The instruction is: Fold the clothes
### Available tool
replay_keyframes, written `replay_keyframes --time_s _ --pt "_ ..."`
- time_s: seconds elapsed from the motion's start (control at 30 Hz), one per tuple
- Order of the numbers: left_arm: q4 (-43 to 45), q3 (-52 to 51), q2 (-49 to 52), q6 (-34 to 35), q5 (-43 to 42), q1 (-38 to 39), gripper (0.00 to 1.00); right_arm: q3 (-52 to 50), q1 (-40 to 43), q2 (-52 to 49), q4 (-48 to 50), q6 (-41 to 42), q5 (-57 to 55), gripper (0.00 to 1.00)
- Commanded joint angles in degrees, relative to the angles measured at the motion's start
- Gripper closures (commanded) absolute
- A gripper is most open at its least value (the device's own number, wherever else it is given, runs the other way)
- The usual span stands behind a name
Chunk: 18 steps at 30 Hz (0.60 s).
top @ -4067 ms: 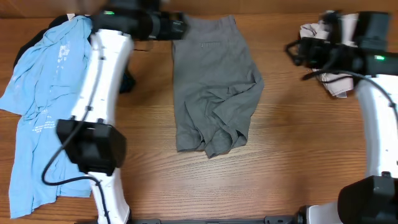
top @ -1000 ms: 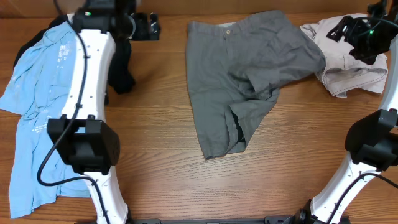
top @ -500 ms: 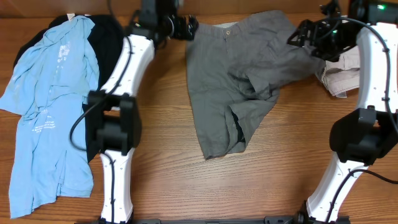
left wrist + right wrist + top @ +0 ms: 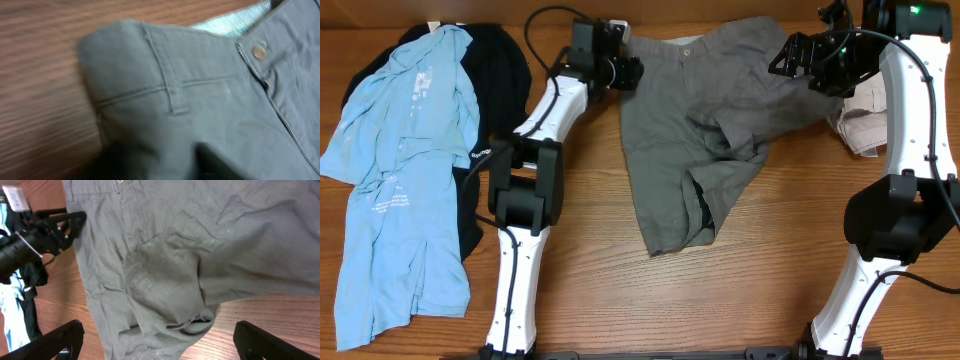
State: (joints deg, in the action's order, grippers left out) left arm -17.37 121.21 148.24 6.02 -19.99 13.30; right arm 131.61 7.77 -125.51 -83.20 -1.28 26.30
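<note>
Two hands are at the far edge! Grey-olive shorts (image 4: 705,130) lie rumpled on the counter (image 4: 600,300), with the waistband toward 12 o'clock and the button (image 4: 258,52) showing (pale lining (image 4: 230,22) peeks out behind it). The left hand (image 4: 623,72) sits at the waistband's 11 o'clock corner, half open, closing or not, can't tell. The right hand (image 4: 790,60) hangs above the 1 o'clock side, fingers (image 4: 60,339) spread wide. A light blue shirt (image 4: 395,170) lies over a black shirt (image 4: 500,70) at 9 o'clock, beige shorts (image 4: 865,130) at 2 o'clock.

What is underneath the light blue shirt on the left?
A black shirt lies under the light blue shirt, showing past its top and right edges. How far it reaches beneath, or whether anything else lies there, is hidden by the blue cloth.
</note>
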Motion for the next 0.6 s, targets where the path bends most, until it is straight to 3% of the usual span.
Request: replay_keyframes --time_s 0.0,0.2,0.57 --pt "-0.3 0.4 1.4 0.6 0.6 2.3 0.93 0.9 -0.3 3.5 0.3 -0.3 0.0 0.0" --pt "-9.7 1.1 -1.5 4.8 5.8 1.2 0.96 0.9 -0.3 3.5 2.1 3.0 2.7 0.0" --pt "-45.9 6.9 -18.0 6.4 16.0 -6.2 0.96 0.8 -2.7 3.5 0.9 5.2 -1.0 0.05"
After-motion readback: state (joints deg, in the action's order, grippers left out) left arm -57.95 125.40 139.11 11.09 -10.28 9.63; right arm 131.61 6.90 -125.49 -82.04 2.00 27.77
